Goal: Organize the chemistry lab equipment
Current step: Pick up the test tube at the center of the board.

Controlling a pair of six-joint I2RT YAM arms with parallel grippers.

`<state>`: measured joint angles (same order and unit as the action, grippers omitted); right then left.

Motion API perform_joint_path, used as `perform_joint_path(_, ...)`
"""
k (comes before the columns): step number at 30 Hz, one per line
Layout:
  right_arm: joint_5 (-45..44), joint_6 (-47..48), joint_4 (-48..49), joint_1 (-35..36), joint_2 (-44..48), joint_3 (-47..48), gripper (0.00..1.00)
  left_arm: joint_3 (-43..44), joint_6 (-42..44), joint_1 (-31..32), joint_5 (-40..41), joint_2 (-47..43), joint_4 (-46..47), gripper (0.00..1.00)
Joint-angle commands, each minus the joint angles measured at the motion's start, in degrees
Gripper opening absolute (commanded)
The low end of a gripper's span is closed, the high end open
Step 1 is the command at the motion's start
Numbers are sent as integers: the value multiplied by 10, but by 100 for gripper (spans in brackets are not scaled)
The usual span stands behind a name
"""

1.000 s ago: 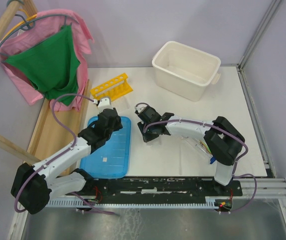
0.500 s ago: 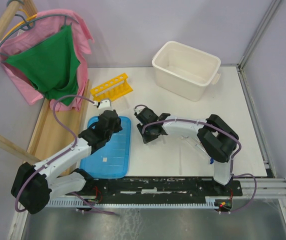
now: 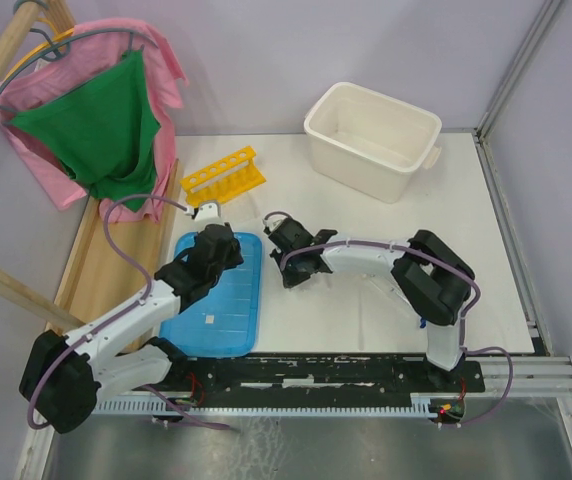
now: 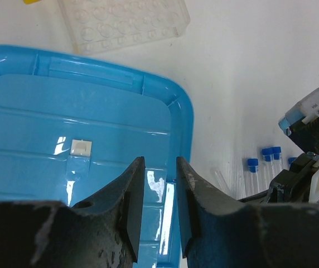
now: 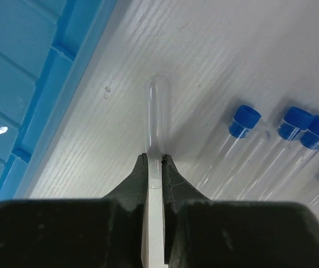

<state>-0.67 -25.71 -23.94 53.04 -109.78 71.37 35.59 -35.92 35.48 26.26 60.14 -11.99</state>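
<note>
1. Tubes are what the right claw is working on. Its two fingers are pinched tight on a single clear tube, which they grip partway along. The tube's rounded closed end points away from the wrist. Its other end is hidden between the fingers, so I cannot tell whether it carries a cap.
2. The clear tube runs along the white table, just beside the long edge of the blue lid. I cannot tell whether it rests on the surface or is raised slightly off it.
3. On the other side of the right claw, the blue-capped tubes lie loose on the table. They are close together and roughly side by side, with their caps toward the far end. None of them touches the fingers.
4. The left claw hangs over the blue lid, above its edge on the side facing the right arm. Its fingers stand a narrow gap apart, and only the lid's ribbed surface shows between them.
5. In the left wrist view, a clear well plate lies on the table just past the lid's far end. The right claw shows at the right margin, with a few blue-capped tubes beside it.
6. The yellow tube rack stands on the table beyond the lid, toward the back, well apart from both claws.
7. The white tub sits at the back right of the table, well away from the tubes. Pink and green cloths hang at the rear left.
</note>
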Motion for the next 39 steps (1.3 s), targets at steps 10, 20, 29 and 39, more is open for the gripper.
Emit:
perform_joint_path(10, -129, 40, 207, 118, 245, -203, 5, -9, -63, 2, -157, -24, 69, 39)
perform_joint_path(20, -272, 41, 268, 196, 319, -288, 6, -51, -132, 2, -286, -59, 117, 40)
perform_joint_path(29, -334, 37, 296, 234, 311, -299, 7, -114, -177, 2, -352, -90, 144, 42)
perform_joint_path(39, -347, 46, 292, 245, 299, -284, 7, -139, -201, 2, -374, -102, 180, 42)
